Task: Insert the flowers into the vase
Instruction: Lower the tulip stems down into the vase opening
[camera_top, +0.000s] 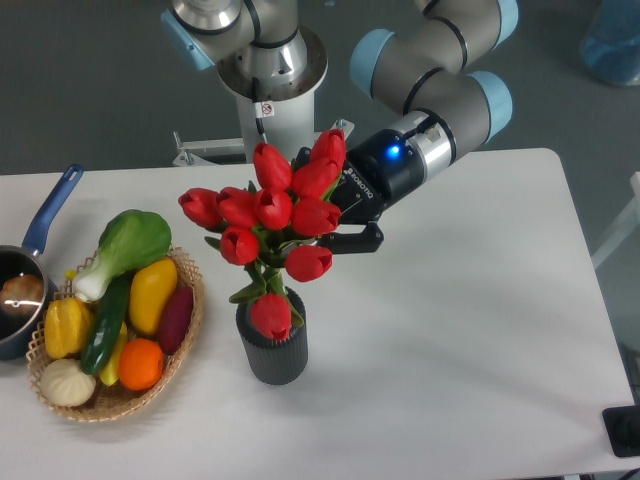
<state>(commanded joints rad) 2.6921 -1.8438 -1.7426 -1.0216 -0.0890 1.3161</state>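
The flowers (275, 210), a bunch of red tulips with green stems and leaves, stand over the vase (271, 344), a short dark ribbed cylinder on the white table. The lowest tulip head hangs above the vase, hiding most of its mouth, and the stems are still above it. My gripper (335, 215) is shut on the bunch from the right, just behind the tulip heads, above and right of the vase. The stem ends are hidden by the lowest tulip.
A wicker basket (185, 335) of vegetables and fruit stands left of the vase. A blue-handled saucepan (35, 250) sits at the far left edge. The robot base (270, 70) is behind the table.
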